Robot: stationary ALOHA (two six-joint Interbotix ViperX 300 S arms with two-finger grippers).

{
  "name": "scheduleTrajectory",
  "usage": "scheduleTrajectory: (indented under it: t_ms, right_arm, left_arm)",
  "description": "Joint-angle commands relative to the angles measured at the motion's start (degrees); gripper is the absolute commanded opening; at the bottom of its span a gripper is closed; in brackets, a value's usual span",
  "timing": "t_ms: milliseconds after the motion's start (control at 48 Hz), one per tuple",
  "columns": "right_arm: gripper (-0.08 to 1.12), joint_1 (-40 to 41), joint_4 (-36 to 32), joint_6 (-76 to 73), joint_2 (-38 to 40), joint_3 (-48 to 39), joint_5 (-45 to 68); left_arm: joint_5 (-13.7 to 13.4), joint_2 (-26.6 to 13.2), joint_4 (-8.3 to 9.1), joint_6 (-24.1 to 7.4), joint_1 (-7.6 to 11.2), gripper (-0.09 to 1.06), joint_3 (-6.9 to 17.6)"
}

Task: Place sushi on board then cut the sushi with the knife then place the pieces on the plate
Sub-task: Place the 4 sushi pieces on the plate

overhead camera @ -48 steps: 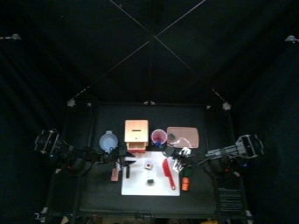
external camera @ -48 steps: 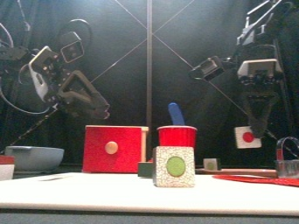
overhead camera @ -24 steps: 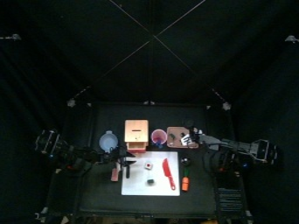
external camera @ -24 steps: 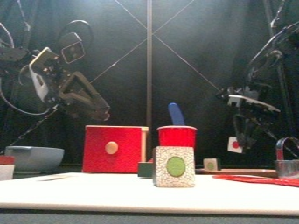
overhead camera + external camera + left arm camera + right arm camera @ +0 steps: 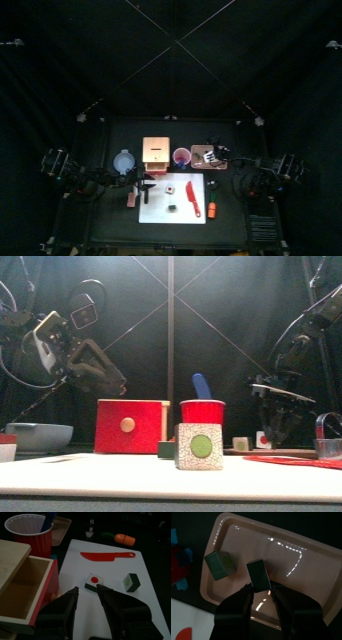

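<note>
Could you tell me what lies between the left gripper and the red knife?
One sushi piece, on the white board just ahead of the jaws; the left wrist view shows it.

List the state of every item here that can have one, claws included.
Left claw: open, empty.
Right claw: opening, letting go of a sushi piece on the pink tray.
Second sushi piece: lying on the tray.
Box drawer: pulled open.
Red knife: flat on the white board.
Other sushi pieces: two, apart on the board.
Red cup: upright, blue knife inside.
</note>
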State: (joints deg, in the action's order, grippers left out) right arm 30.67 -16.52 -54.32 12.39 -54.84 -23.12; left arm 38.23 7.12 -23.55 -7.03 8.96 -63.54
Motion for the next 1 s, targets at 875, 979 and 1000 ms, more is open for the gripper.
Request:
scheduleTrajectory:
  t_ms: [875,979,1000]
  right_arm:
    - [0.81,-18.54,3.16,-1.76,12.04,8.17,-7.73]
    - [0.81,-24.79,2.81,-0.79,11.43,7.91,-7.21]
    - [0.81,-26.10,2.55,-0.53,10.90,7.82,-6.86]
  left_arm:
    - [-1.58,-1.05,0.09,0.00,0.18,0.76,2.81]
    - [-1.58,-1.32,0.09,0.09,0.18,0.76,2.90]
    - [-1.58,-1.32,0.09,0.09,0.18,0.76,2.99]
